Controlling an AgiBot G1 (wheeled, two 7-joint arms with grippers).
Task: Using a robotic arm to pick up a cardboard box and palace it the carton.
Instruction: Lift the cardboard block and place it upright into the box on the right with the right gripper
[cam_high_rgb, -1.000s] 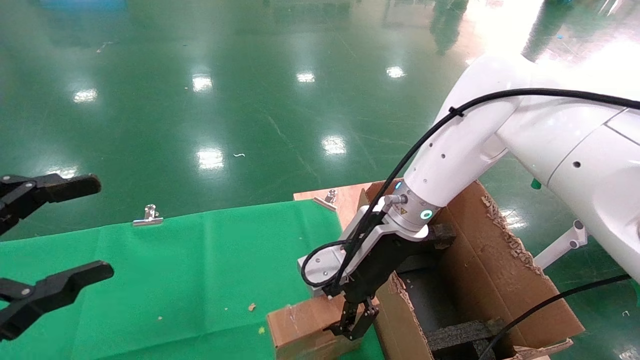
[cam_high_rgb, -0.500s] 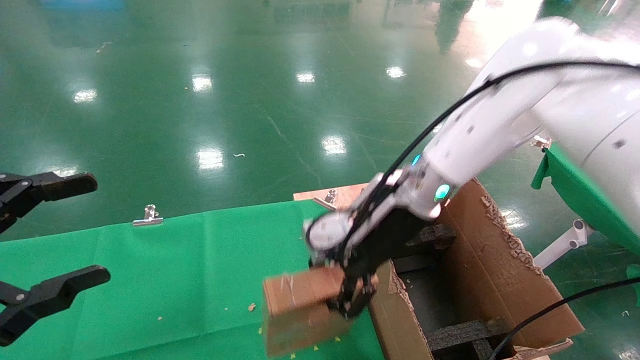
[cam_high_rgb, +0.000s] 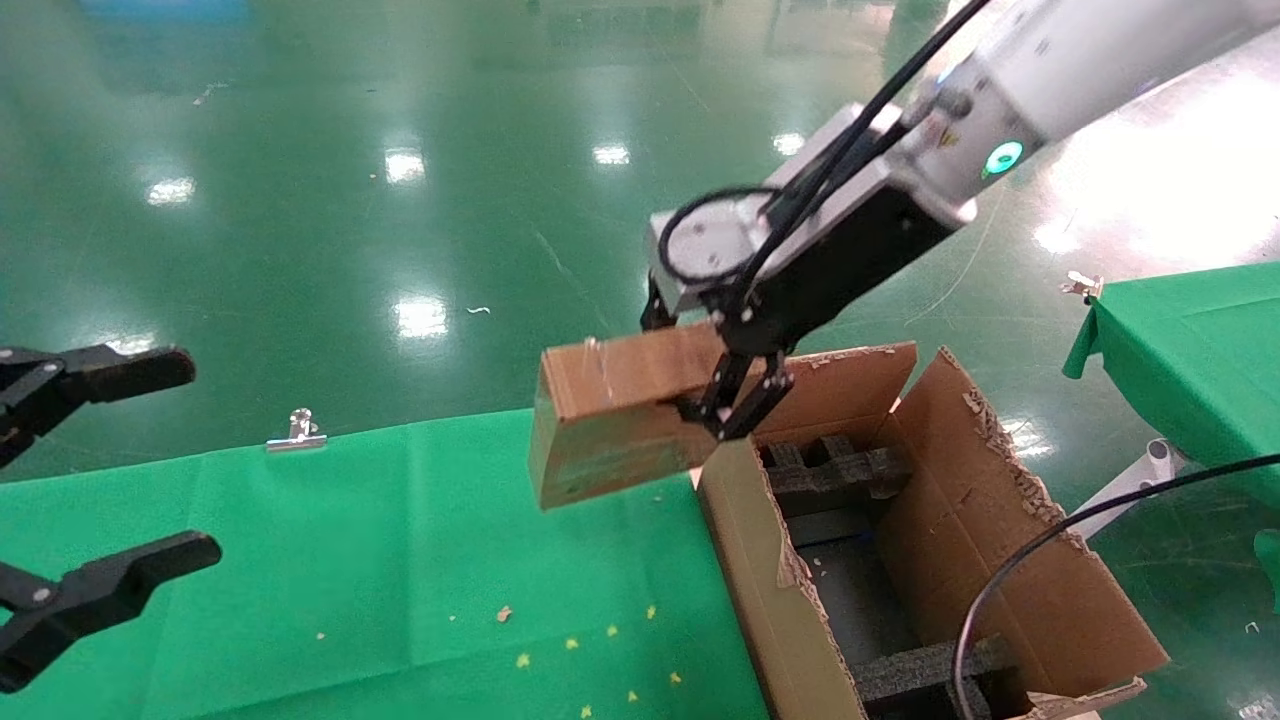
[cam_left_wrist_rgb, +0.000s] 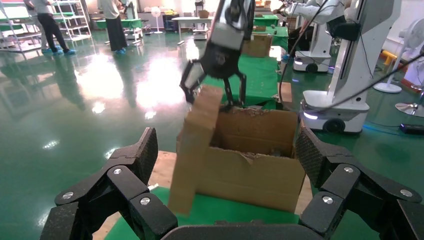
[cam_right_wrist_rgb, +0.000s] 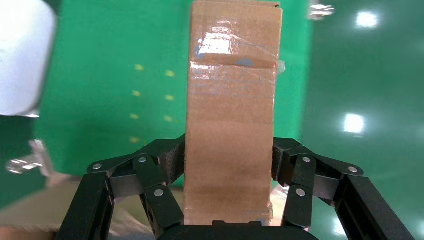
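Gripping only one end of the cardboard box (cam_high_rgb: 610, 420), the right tool (cam_high_rgb: 735, 395) is clamped on it in the air beside the carton (cam_high_rgb: 960, 530), above the green desk (cam_high_rgb: 350, 560). The box could swing, slip, or catch the carton's wall. The left tool (cam_high_rgb: 70, 500) waits with fingers apart.

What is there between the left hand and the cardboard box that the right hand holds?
A small metal clip: in the head view it sits on the green cloth's edge between the open left hand and the cardboard box, held aloft by the right hand.

Head overhead; right wrist near carton (cam_high_rgb: 960, 560).
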